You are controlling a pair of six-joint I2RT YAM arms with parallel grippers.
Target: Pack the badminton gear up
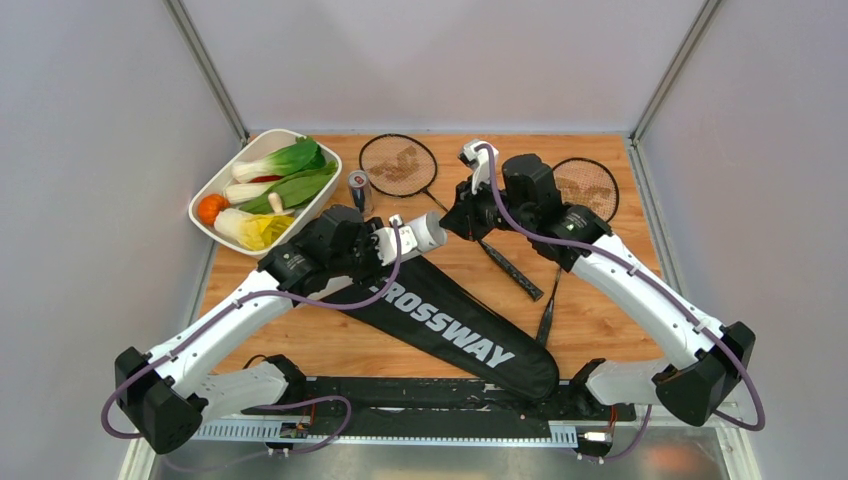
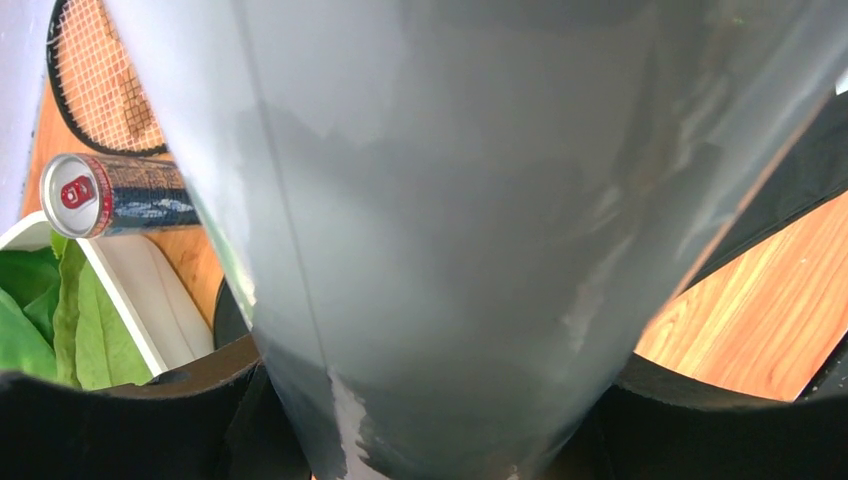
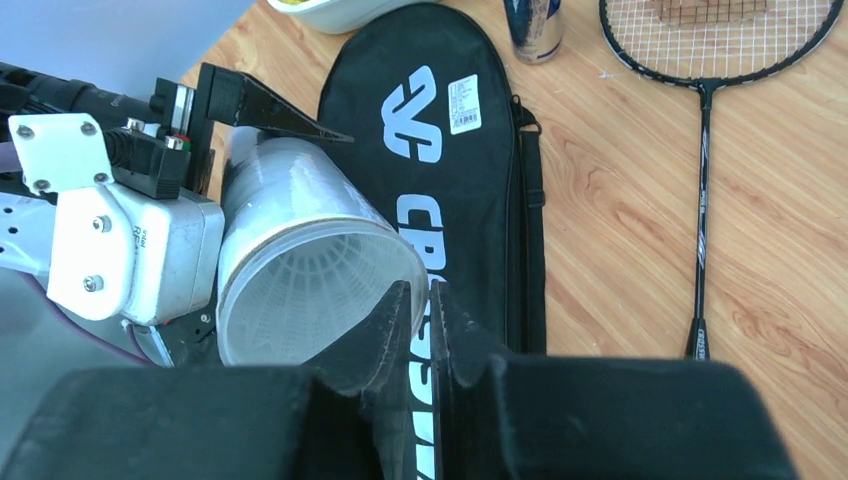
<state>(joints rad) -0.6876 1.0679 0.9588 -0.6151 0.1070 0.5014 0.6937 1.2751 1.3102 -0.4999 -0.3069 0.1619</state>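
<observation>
the left gripper (image 1: pixel 397 238) clamps the white tube (image 3: pixel 300 270), holding it above the black racket bag (image 1: pixel 450 325). the right gripper (image 3: pixel 425 320) sits at the tube's open mouth, fingers (image 3: pixel 385 332) almost closed with nothing between them.

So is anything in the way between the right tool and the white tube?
Nothing visible is. The right tool sits right at the open mouth of the white tube, which the left tool holds.

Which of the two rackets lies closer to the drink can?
The dark-framed racket at back centre, head beside the blue-silver can; the other racket lies farther off, partly hidden by the right arm.
</observation>
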